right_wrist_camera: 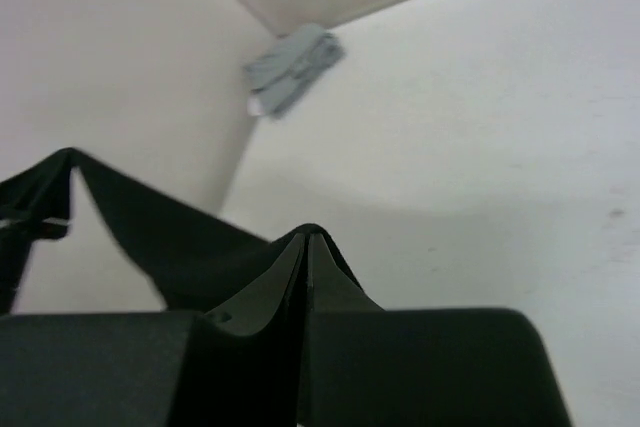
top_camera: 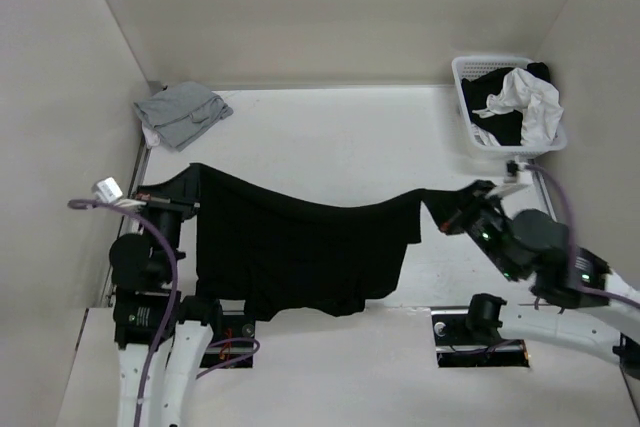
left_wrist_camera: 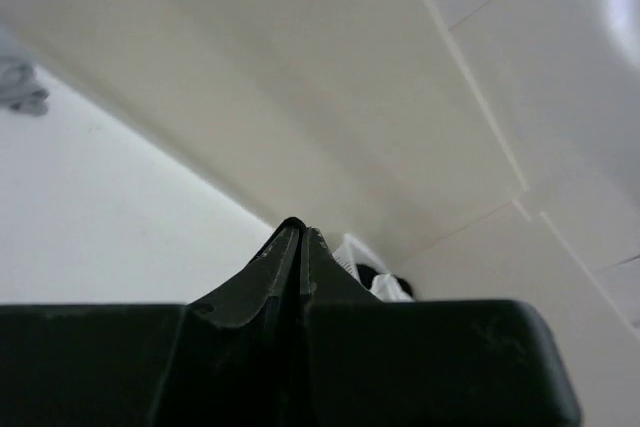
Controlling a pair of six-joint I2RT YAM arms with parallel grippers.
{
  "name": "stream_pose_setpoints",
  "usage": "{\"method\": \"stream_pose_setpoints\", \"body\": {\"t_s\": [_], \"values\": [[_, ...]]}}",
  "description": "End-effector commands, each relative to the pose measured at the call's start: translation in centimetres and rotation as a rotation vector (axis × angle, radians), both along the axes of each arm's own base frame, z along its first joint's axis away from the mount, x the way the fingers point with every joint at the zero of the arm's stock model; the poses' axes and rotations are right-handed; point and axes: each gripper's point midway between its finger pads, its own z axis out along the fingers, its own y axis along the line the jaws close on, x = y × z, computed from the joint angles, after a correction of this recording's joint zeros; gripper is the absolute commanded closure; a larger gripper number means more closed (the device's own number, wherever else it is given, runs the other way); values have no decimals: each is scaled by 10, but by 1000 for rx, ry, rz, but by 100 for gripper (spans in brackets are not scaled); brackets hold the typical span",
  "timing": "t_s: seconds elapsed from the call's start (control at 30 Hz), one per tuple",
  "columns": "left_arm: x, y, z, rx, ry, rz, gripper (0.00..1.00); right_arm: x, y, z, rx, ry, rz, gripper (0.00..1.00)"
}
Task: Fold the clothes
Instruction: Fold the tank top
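Note:
The clothes (top_camera: 300,242), one large plain black garment, hang stretched in the air between my two grippers and sag in the middle, with the lower hem near the arm bases. My left gripper (top_camera: 185,190) is shut on the garment's left top corner. My right gripper (top_camera: 438,209) is shut on the right top corner. In the left wrist view the fingers (left_wrist_camera: 297,230) are pressed together with a thin black edge over their tips. From the right gripper (right_wrist_camera: 308,235) the black cloth (right_wrist_camera: 150,232) runs off to the left.
A light grey garment (top_camera: 182,114) lies at the back left corner of the white table. A white basket (top_camera: 478,137) with a white cloth (top_camera: 530,102) and dark cloth in it stands at the back right. Walls close in on both sides.

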Motion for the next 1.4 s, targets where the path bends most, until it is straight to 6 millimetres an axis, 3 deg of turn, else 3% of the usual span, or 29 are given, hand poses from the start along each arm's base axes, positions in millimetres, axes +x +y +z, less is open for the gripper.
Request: {"method": "stream_pose_setpoints", "body": {"t_s": [0.0, 0.07, 0.17, 0.3, 0.5, 0.63, 0.73, 0.83, 1.03, 1.17, 1.37], "values": [[44, 3, -70, 23, 202, 34, 100, 40, 22, -45, -140, 50, -54, 96], [70, 1, -102, 4, 268, 31, 100, 75, 34, -72, -134, 96, -32, 97], [114, 0, -140, -37, 345, 37, 100, 133, 36, -117, -111, 183, -37, 97], [185, 1, -159, -89, 384, 44, 100, 209, 29, -157, -100, 268, -91, 98], [285, 10, -196, -85, 487, 51, 100, 309, 28, -176, -97, 322, -129, 98], [305, 13, -207, -90, 520, 45, 100, 341, 25, -177, -100, 347, -133, 98], [291, 9, -194, -79, 485, 43, 100, 334, 20, -175, -104, 342, -138, 98], [262, 4, -189, -85, 452, 49, 100, 309, 13, -182, -96, 347, -141, 98], [204, 3, -204, -116, 435, 44, 100, 253, -2, -203, -58, 358, -160, 98], [170, -2, -207, -124, 419, 8, 100, 216, 0, -223, -53, 384, -150, 98], [104, 4, -229, -136, 427, -13, 100, 163, -5, -247, -50, 417, -152, 98]]}}
